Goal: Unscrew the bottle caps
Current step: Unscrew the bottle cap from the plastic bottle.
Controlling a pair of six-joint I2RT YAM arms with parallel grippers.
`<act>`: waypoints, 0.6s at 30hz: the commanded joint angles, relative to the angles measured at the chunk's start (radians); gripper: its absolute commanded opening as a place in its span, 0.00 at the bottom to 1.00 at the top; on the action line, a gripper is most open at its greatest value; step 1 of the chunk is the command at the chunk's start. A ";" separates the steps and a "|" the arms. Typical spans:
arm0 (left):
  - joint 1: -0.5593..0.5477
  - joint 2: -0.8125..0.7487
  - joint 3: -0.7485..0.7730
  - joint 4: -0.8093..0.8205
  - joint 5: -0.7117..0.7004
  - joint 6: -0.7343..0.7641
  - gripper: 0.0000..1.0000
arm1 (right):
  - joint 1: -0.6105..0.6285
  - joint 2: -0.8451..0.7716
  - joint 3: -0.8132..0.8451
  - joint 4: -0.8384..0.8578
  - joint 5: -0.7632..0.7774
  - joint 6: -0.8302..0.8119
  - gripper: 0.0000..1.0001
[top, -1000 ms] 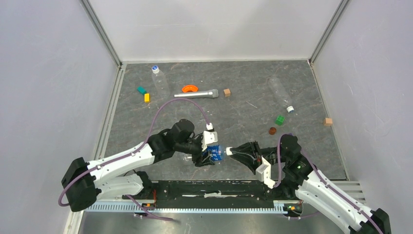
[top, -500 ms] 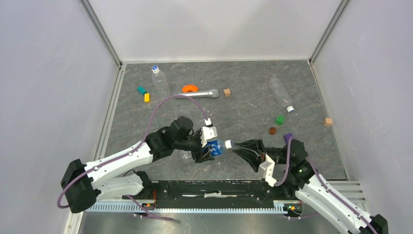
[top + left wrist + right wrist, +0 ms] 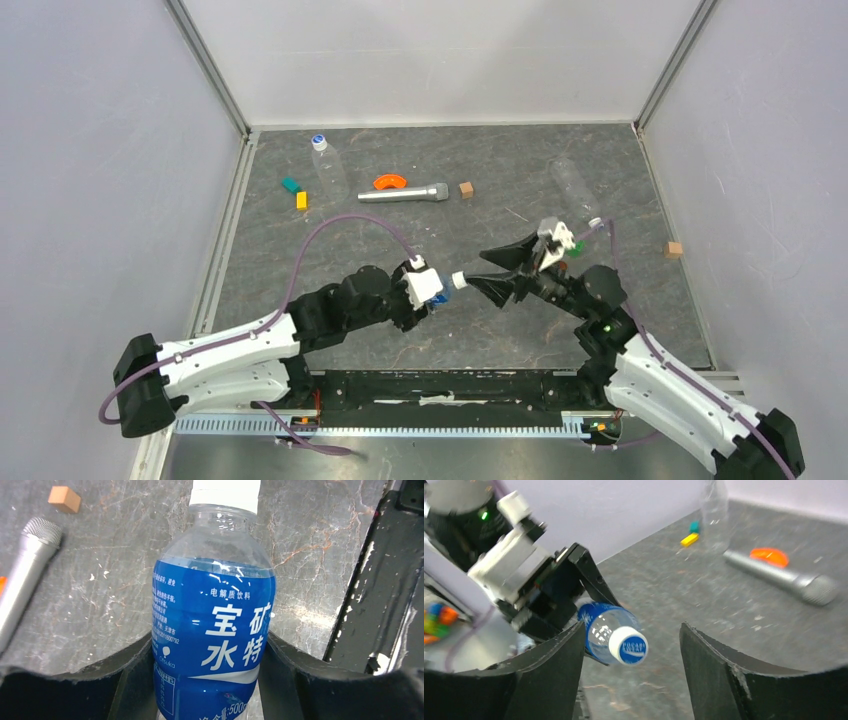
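I am squeezing the blue-label bottle tight in my left pincer. My right pincer is gaping open, and the cap is sitting between its fingers, not touching them. No cap is off yet. Two other bottles are lying far past both pincers.

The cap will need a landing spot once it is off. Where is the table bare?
Bare: the far strip between the far-left clear bottle and the far-right clear bottle, and the patch between the central wooden cube and the right end effector. Crowded: around the microphone, orange piece and yellow block.
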 commanded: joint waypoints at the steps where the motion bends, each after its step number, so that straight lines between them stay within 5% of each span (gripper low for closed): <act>1: -0.065 -0.008 -0.001 0.063 -0.177 0.134 0.11 | -0.002 0.121 0.110 -0.121 -0.034 0.370 0.76; 18: -0.070 -0.067 -0.001 -0.015 -0.124 0.214 0.10 | -0.011 0.269 0.112 0.077 -0.212 0.546 0.64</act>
